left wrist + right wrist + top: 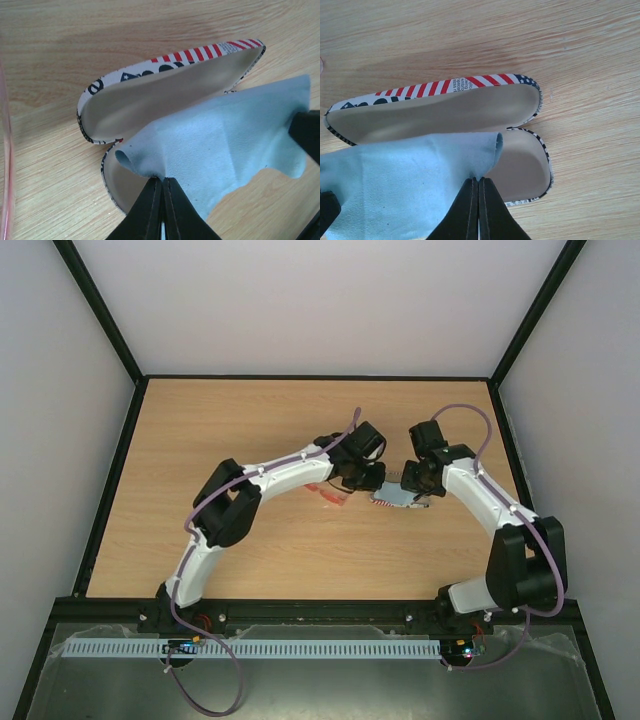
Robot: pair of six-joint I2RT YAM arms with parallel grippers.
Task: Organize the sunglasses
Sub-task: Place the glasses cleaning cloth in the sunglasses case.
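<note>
The flag-patterned case (392, 499) lies open on the table, its cream inside facing up in both wrist views (160, 95) (445, 112). A light blue cloth (230, 140) (400, 185) is stretched over the open case. My left gripper (163, 180) is shut on one corner of the cloth; my right gripper (478, 179) is shut on the opposite corner. The red-orange sunglasses (328, 493) lie on the table left of the case, partly under my left arm; a red frame edge (6, 165) shows at the left border of the left wrist view.
A wooden table (230, 430) with black frame rails (110, 480) on its sides. White walls stand behind and beside it. Both arms meet over the table's middle right.
</note>
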